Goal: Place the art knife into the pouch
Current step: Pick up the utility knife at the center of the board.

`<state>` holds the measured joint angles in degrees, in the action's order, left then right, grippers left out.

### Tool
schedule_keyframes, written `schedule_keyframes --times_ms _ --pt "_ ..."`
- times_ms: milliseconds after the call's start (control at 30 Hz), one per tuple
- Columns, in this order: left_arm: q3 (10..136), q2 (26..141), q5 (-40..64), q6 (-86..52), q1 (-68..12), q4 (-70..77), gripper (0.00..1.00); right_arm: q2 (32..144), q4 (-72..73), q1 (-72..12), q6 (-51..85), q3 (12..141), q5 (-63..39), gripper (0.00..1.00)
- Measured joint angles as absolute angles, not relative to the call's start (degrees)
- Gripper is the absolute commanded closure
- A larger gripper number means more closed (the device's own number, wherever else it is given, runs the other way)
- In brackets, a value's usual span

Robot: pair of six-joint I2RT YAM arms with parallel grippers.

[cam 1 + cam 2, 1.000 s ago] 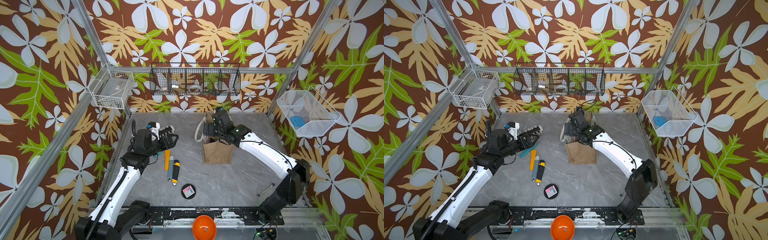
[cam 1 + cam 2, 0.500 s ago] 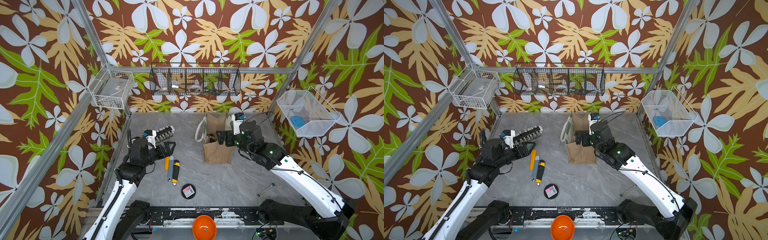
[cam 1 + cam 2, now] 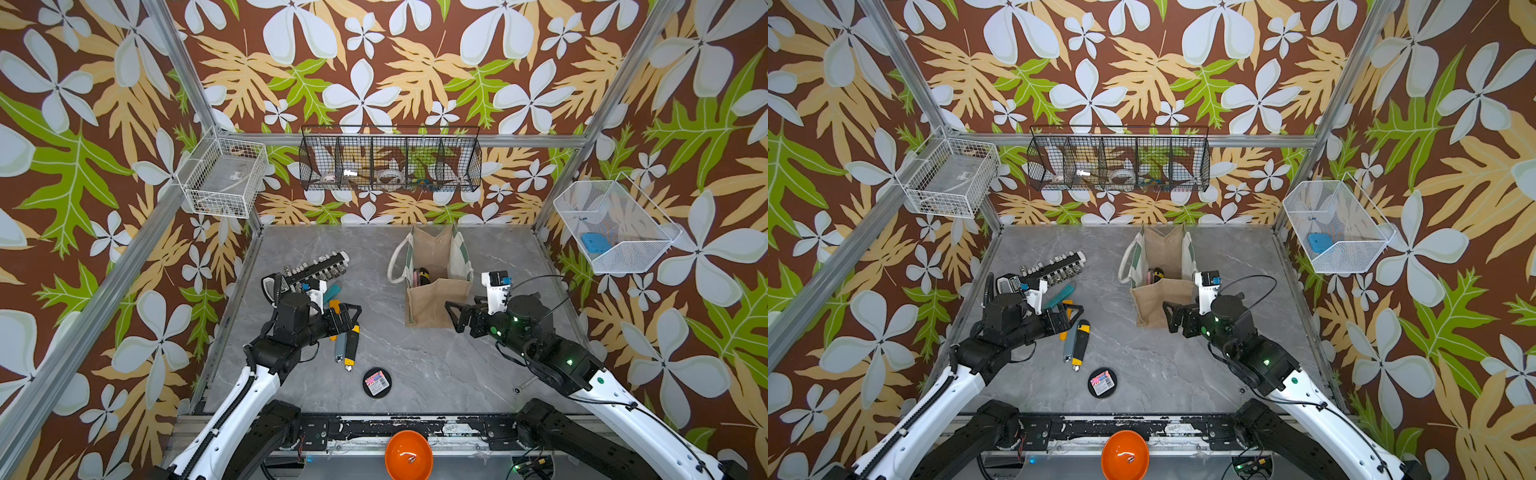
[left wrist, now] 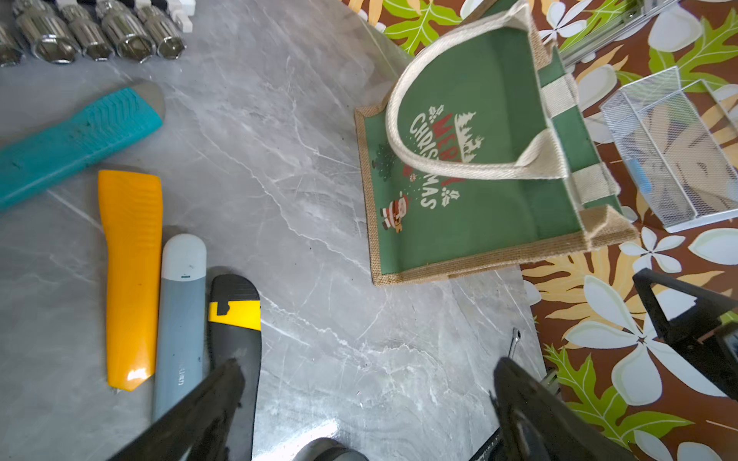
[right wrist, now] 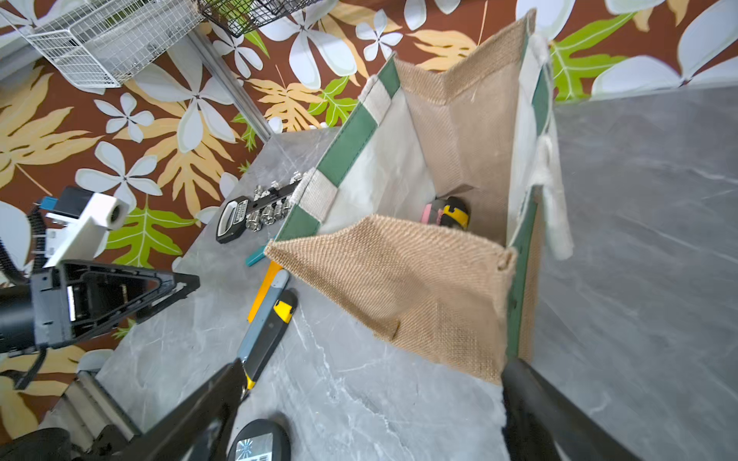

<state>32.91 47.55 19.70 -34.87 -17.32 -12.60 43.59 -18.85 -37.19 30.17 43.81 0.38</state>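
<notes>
Jaws left, right wide apart, empty; pouch reads "MERRY CHRISTMAS".

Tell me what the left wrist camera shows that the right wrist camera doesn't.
Left wrist only: the green Merry Christmas front panel of the tan burlap pouch, and the ribbed handle of the teal knife. Right wrist only: the pouch's inside, with a yellow-and-black tool and something pink at the bottom. Both: the orange knife, grey knife and black-and-yellow knife, side by side on the grey marbled table.
</notes>
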Motion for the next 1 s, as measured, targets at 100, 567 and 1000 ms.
schedule_keyframes --times_ms 100,567,1000 --pt "32.2 49.4 18.6 -35.1 -18.6 -10.9 0.01 44.0 -17.6 -37.2 31.6 42.4 -1.4 0.00" --pt "29.0 57.0 11.6 -32.7 -19.7 -9.0 0.01 42.5 -14.5 -37.2 37.2 37.2 -7.2 0.00" --pt "26.7 65.9 7.7 -32.4 -21.5 -6.0 0.17 40.2 -14.2 -37.2 40.9 36.4 -7.4 0.00"
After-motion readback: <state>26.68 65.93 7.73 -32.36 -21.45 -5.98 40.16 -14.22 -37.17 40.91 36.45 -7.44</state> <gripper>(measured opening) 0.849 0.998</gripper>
